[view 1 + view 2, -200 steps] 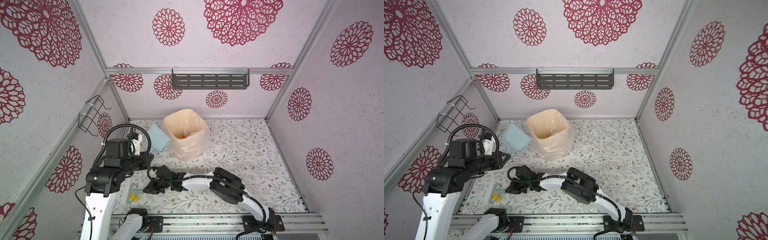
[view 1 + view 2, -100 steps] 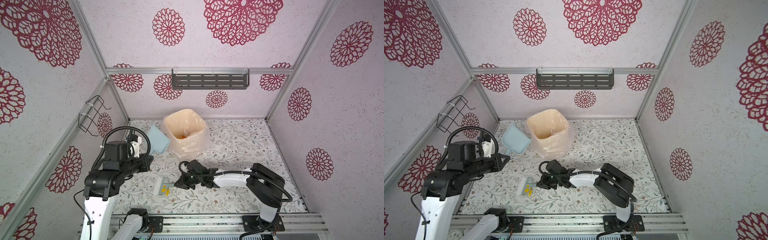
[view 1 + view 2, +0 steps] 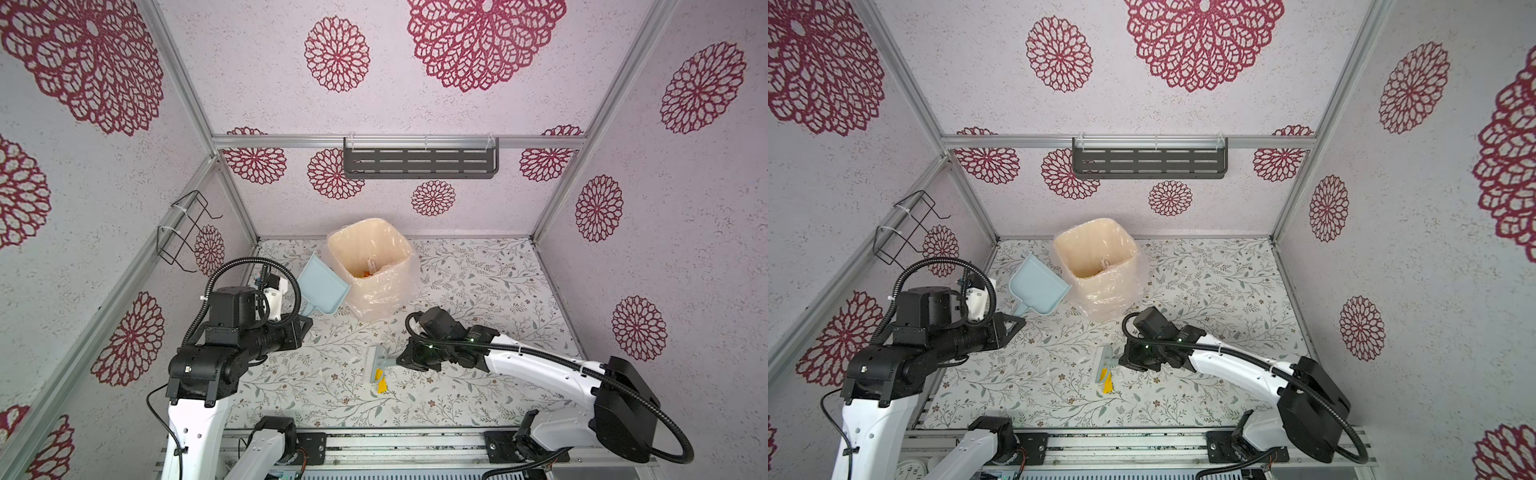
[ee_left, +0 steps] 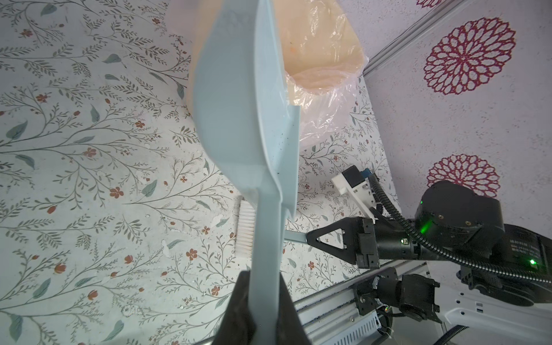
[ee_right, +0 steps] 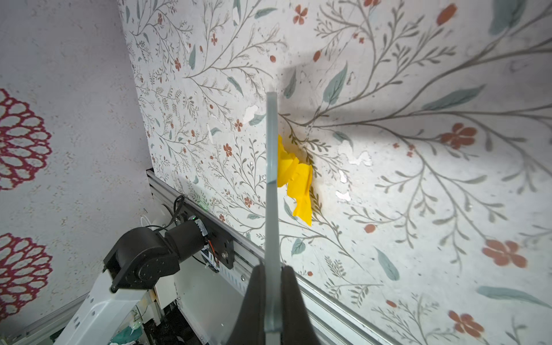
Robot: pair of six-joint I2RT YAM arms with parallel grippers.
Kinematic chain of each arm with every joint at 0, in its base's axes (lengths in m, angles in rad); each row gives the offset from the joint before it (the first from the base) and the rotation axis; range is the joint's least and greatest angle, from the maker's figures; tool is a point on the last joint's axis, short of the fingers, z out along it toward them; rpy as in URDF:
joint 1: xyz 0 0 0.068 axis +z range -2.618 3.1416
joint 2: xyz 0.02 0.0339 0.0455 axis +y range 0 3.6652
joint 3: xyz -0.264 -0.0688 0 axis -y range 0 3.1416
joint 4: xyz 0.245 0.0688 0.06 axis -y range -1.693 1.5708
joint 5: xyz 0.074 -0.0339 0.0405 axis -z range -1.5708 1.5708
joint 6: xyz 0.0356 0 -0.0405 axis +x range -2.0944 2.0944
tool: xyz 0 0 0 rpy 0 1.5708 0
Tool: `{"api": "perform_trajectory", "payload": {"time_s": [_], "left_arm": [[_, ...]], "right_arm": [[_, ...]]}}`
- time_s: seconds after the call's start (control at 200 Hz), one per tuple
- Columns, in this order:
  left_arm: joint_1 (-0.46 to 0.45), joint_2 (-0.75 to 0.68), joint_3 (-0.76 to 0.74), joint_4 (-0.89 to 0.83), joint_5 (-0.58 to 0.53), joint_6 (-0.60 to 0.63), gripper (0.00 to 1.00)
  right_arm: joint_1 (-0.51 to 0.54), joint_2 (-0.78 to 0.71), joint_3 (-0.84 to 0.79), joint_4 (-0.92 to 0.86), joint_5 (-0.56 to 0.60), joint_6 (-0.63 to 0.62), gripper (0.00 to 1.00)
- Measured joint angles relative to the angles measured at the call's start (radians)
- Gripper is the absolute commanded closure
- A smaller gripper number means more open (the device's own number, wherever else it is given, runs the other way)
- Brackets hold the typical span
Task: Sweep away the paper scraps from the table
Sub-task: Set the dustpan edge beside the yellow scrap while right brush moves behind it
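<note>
My left hand (image 4: 261, 277) clamps the dustpan (image 3: 322, 286); my right hand (image 5: 272, 268) grips the brush (image 3: 376, 361), seemingly touching yellow paper scraps (image 5: 295, 176).

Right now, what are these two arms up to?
They are tidying the table. The left pincer is shut on the handle of the dustpan, holding it tilted beside the bin, which already has a few bits in it. The right pincer is shut on the brush, whose bristles sit next to the yellow scraps lying on the table.
</note>
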Motion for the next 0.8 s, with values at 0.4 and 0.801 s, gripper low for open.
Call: {"api": "perform_trajectory", "payload": {"time_s": [0.4, 0.801], "left_arm": [[-0.112, -0.029, -0.025, -0.032, 0.050, -0.051, 1.00], [-0.240, -0.119, -0.216, 0.000, 0.144, -0.186, 1.00]], "right_arm": [[0.060, 0.027, 0.064, -0.005, -0.044, -0.098, 1.00], [-0.077, -0.068, -0.069, -0.142, -0.050, -0.257, 1.00]]}}
